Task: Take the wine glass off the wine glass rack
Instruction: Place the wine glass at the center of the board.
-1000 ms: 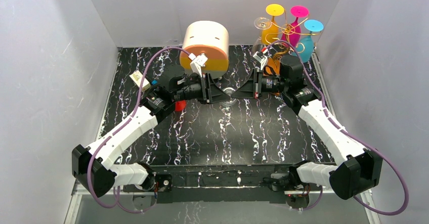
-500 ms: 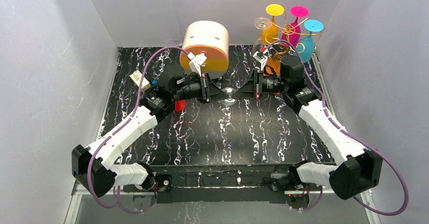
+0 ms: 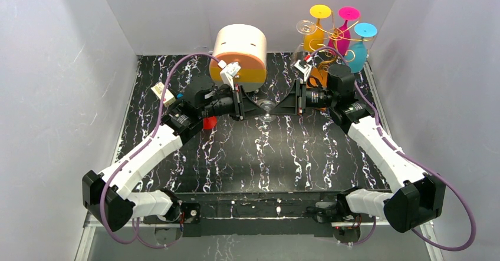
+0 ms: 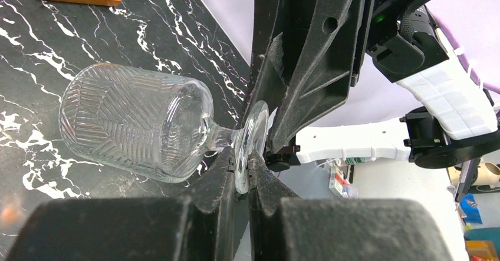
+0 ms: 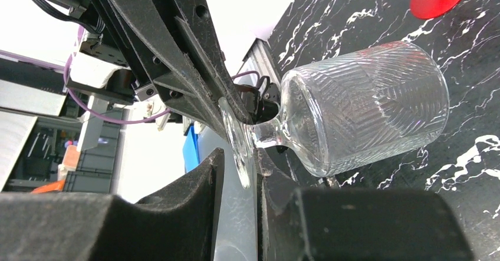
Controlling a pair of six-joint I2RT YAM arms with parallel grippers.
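The wine glass is off the rack, at the middle of the top view. It hangs bowl-down over the black marbled bench, between the two arms. In the left wrist view its ribbed clear bowl points to the left of the frame. The left gripper is pressed together on the thin round foot. The right gripper faces it from the other side with its jaws slightly spread around the same foot, a gap showing beside the glass.

The wine glass rack stands at the upper right of the top view. On its gold wire hang yellow, pink and blue glasses and one clear glass. A round cream-and-orange box sits upper centre, just beyond the left gripper.
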